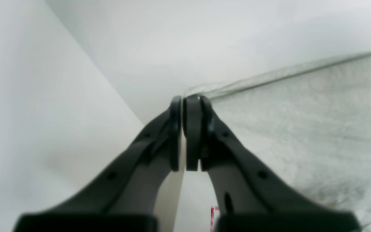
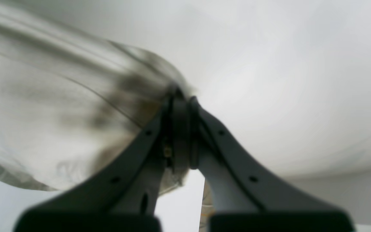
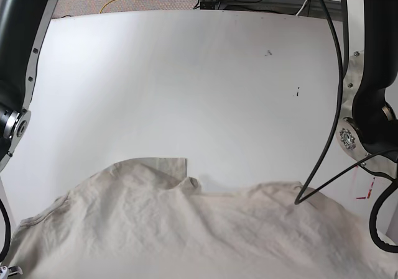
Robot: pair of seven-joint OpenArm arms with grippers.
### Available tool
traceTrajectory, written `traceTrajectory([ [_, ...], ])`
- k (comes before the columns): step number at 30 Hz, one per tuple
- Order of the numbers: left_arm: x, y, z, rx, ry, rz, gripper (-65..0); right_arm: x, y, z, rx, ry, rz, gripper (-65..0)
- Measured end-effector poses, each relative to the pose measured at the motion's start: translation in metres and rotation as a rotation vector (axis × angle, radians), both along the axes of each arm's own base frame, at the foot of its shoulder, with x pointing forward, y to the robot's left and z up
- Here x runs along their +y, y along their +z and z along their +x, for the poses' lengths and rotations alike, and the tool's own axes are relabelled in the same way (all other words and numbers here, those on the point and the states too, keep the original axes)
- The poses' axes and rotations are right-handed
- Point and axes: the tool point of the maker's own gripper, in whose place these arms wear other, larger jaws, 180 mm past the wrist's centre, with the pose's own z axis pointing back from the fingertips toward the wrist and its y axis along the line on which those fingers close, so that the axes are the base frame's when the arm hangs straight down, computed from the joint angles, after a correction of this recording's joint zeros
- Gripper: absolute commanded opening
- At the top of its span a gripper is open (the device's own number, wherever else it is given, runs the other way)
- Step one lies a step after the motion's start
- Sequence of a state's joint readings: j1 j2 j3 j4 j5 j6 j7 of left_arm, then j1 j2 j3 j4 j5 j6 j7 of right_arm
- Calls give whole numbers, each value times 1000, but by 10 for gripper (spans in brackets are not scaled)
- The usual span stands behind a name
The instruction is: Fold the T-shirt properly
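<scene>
The pale beige T-shirt (image 3: 186, 235) is held up between my grippers over the near part of the white table (image 3: 186, 92), rumpled, with its near part running out of the bottom of the base view. In the left wrist view my left gripper (image 1: 184, 99) is shut, with the shirt's hem (image 1: 285, 72) pinched at its tips; the cloth (image 1: 301, 129) stretches away to the right. In the right wrist view my right gripper (image 2: 181, 96) is shut on bunched shirt cloth (image 2: 60, 106) that hangs to the left. Neither gripper shows in the base view.
My right arm's column (image 3: 18, 55) stands at the table's left edge and my left arm's column (image 3: 373, 105) at its right edge. A black cable (image 3: 329, 105) hangs down to the shirt at the right. Cables lie on the floor behind the table.
</scene>
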State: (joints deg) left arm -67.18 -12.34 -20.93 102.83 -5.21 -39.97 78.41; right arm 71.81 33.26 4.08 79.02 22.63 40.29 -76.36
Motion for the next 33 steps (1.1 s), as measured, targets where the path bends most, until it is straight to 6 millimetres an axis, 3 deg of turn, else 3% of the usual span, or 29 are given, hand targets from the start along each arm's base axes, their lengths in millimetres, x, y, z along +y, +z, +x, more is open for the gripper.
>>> traceTrajectory([
  [6, -2, -61, 8, 139, 3, 2, -650, -22, -55, -16, 55, -46, 53, -650],
  [10, -8, -84, 4, 165, -7, 24, -650, -22, -105, -29, 122, -31, 84, -650],
  [14, -16, -134, 5, 265, -44, 6, -650, -24, -161, -53, 208, -42, 102, -650],
  [19, -28, -191, -12, 373, -91, 17, -650, -23, -211, -93, 274, -72, 91, -650],
  [23, -33, -243, -25, 490, -117, 6, -650, -9, -253, -118, 335, -70, 126, -650],
  [25, -33, -269, -40, 547, -123, -4, -650, -1, -273, -135, 363, -58, 148, -650],
  [29, -20, -310, -70, 639, -95, -54, -650, -3, -307, -170, 440, -115, 176, -650],
  [33, -17, -346, -96, 719, -102, -102, -650, -1, -334, -194, 501, -147, 219, -650],
])
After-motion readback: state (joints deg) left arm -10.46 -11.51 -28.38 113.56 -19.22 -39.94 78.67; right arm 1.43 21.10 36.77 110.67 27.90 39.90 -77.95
